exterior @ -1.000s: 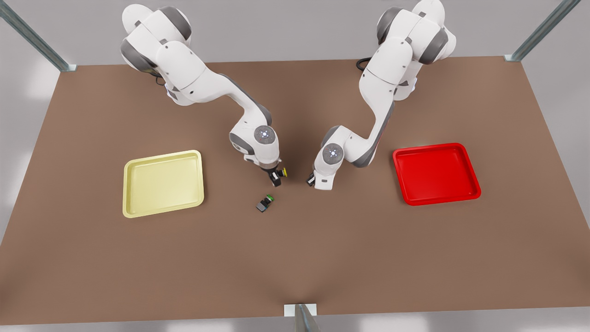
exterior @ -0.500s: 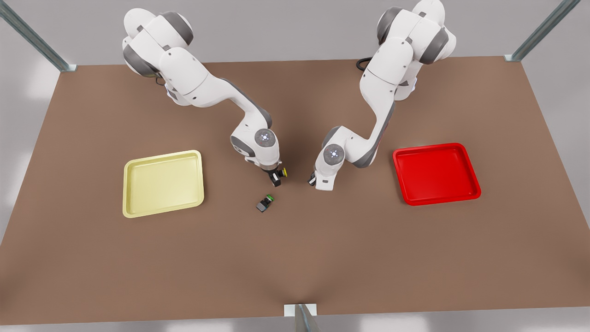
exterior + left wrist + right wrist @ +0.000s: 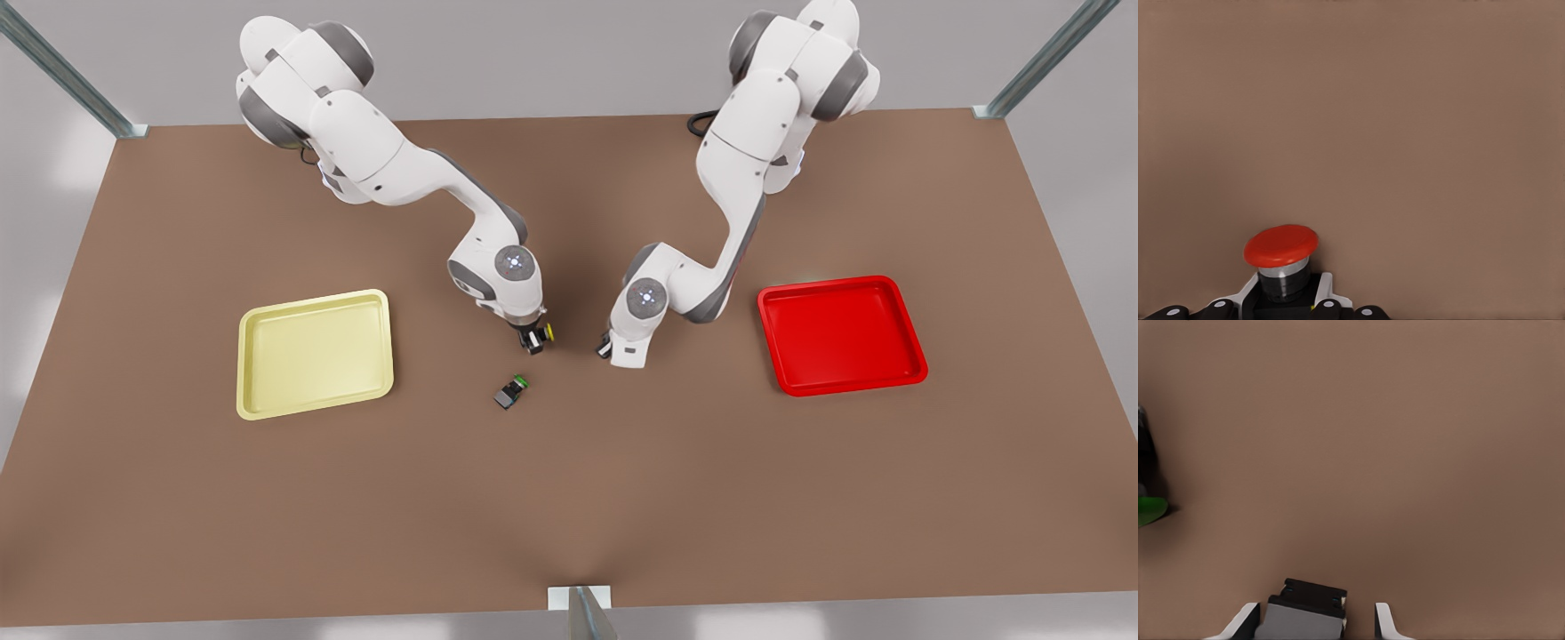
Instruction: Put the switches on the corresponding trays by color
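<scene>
Front view first: the right gripper point(image 3: 533, 340), on the arm at the front view's left, hangs low over the brown table point(image 3: 569, 516) with the yellow switch point(image 3: 546, 333) between its open fingers, cap poking out sideways. That puts the switch between the two trays, well apart from the yellow tray point(image 3: 316, 354) out on the front view's left. Just beside it, the left gripper point(image 3: 606, 348) points down at the table, with the red tray point(image 3: 840, 336) farther off on the front view's right. A green-capped switch point(image 3: 512, 390) lies on the table near the right gripper.

Over to the left wrist view: the red switch point(image 3: 1281, 247) stands upright with its cap up, and the left gripper point(image 3: 1288, 299) is clamped on its dark body, bare table beyond.

Right wrist view now: the right gripper point(image 3: 1315, 621) straddles a black-and-grey block, seemingly the yellow switch's body point(image 3: 1305, 613); the grip is still open around it, with a clear gap to the right-hand finger. The green cap point(image 3: 1150, 510) peeks in at the edge.
</scene>
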Available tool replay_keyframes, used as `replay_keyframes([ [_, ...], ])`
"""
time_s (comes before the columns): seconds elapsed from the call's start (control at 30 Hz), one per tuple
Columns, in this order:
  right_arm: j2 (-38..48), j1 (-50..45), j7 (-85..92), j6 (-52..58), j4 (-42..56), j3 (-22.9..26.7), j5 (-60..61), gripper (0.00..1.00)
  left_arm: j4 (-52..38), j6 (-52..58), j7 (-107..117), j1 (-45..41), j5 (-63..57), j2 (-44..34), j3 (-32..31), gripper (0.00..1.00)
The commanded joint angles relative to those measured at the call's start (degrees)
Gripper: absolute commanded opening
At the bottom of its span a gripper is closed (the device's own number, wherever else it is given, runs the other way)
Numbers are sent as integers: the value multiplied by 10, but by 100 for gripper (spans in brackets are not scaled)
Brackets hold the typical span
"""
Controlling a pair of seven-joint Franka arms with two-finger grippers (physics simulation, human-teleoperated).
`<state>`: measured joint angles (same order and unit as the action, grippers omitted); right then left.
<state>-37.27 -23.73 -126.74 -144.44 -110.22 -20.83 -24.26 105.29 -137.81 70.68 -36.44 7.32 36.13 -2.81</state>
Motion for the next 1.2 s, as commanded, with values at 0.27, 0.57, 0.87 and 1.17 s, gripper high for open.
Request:
replay_keyframes([
  [0.27,1,-1,4,6,0,0,-1,47,59,95,-199,0,1,-98,109,53],
  [0.57,11,4,14,7,1,1,-1,48,186,78,-621,2,1,-153,343,53],
  [0.87,79,68,135,21,-49,1,2,47,188,78,-750,65,1,-126,389,100],
  [1.17,269,246,575,55,-214,32,91,47,163,108,-739,53,1,-171,380,100],
])
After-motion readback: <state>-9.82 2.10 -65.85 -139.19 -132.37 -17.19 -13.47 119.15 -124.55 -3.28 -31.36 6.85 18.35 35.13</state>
